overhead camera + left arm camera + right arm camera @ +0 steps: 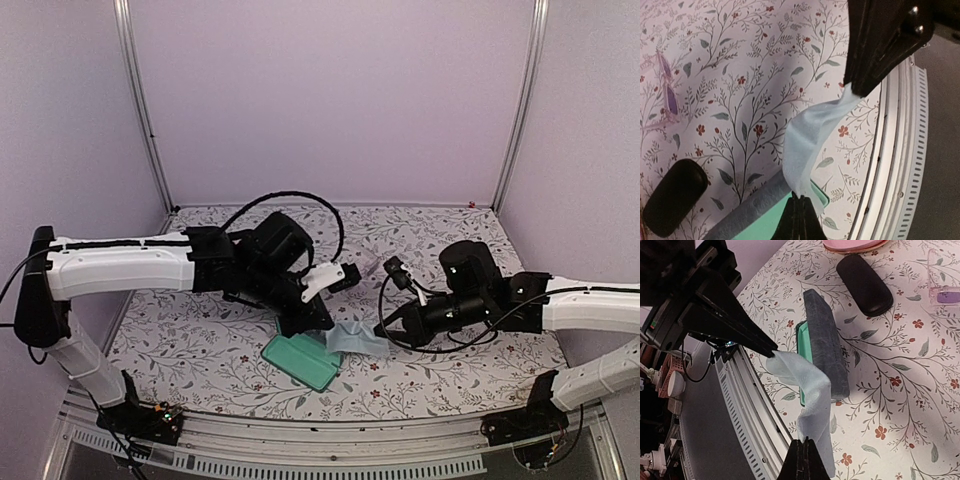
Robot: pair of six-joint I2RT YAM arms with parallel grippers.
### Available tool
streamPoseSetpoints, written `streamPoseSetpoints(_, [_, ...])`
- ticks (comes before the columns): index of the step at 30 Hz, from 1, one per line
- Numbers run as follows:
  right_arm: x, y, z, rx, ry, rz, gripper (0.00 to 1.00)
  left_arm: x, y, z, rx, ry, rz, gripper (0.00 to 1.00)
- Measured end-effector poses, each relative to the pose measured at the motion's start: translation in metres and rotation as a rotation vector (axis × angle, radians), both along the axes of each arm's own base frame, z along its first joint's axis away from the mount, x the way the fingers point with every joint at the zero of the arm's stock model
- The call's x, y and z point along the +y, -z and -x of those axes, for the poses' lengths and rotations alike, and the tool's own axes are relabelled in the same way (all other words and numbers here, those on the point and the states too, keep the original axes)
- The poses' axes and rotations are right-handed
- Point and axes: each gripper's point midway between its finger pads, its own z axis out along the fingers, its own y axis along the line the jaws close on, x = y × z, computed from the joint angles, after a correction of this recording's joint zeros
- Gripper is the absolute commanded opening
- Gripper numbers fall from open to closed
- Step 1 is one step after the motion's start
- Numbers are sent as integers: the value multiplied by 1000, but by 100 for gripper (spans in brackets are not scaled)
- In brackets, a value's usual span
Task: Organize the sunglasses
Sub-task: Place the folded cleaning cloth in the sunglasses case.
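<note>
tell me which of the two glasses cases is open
The grey rectangular case: it shows green inside, while the black oval case beyond it is shut.

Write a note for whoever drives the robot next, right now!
Left hand: shut, pinching one end of the blue cloth.
Right hand: shut on the other end; the cloth hangs between them.
Pale pink sunglasses: loose on the table. The other pair is not in view.
Grey case lies open; black case is closed.
Done: no sunglasses seen put away.
Left: place the cloth, put both pairs away.
</note>
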Motion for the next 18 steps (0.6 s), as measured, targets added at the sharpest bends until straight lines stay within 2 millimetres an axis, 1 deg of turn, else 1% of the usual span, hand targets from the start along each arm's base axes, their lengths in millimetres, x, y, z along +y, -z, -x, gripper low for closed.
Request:
streamPoseSetpoints(5, [20,5,19,18,-45,-10,0,34,12,17,19,-78,-50,0])
streamPoseSetpoints(8, [34,12,29,33,-72,-13,0,47,16,28,33,-117,-62,0])
streamPoseSetpoints(11, [49,23,39,57,-89,-13,0,62,29,38,53,-155,-91,0])
streamPoseSetpoints(15, [64,48,48,98,-95,22,0,83,50,43,79,-221,-150,0])
streamPoseSetpoints(18, [75,70,49,130,-83,69,0,91,56,43,82,-257,-166,0])
